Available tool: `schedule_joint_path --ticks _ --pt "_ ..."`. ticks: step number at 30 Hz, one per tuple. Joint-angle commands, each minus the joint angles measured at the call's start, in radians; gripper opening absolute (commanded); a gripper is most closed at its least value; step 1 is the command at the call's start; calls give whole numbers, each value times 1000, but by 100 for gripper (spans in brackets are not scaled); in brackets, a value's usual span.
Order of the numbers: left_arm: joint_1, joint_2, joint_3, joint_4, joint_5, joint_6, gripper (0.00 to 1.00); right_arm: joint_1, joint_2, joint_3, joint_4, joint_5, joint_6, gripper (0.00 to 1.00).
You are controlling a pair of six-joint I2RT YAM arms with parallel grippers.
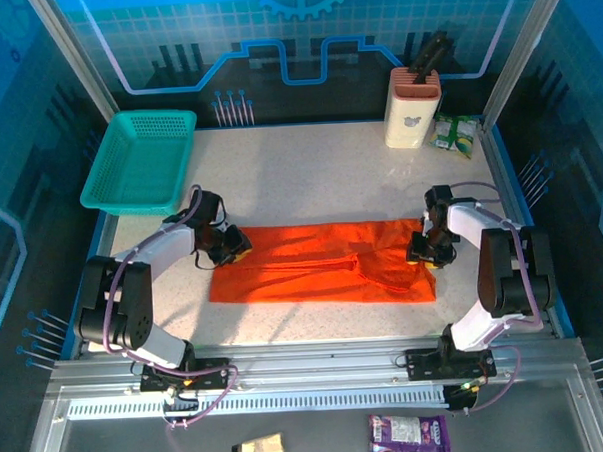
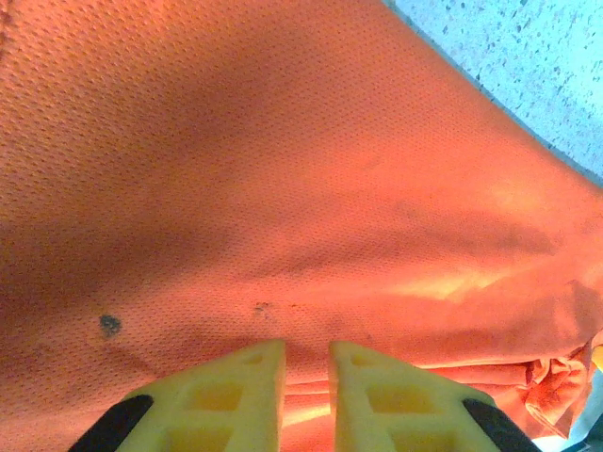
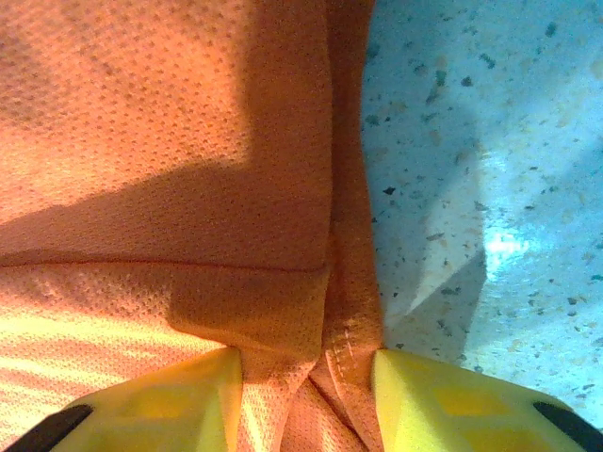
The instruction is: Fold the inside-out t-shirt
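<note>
Your shirt [image 1: 318,263] is lying flat on the table [image 1: 309,166] as one long strip, nearer to you than the basket [image 1: 130,201] and running away from it to the right. Your left gripper [image 1: 230,249] is sitting at the end close to the basket, its fingers [image 2: 226,395] almost together and holding nothing yet, just above the cloth. Your right gripper [image 1: 423,253] is at the end far from the basket, a bit wider, open around the edge. Neither arm is holding its own end yet, so closing both on the cloth looks like the next job. The table is flat, with bare room beyond the shirt, level with the basket.
</note>
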Motion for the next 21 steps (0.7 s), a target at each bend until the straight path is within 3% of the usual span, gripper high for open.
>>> schedule_joint_path --ticks 1,9,21 --pt "4 -26 -1 -22 21 -23 20 -11 -4 -18 12 20 12 44" --pt "3 -38 3 -29 14 -24 20 -15 -53 -10 61 65 -24 53" --pt "3 -58 8 -42 15 -27 20 -23 -31 -62 57 -26 0 50"
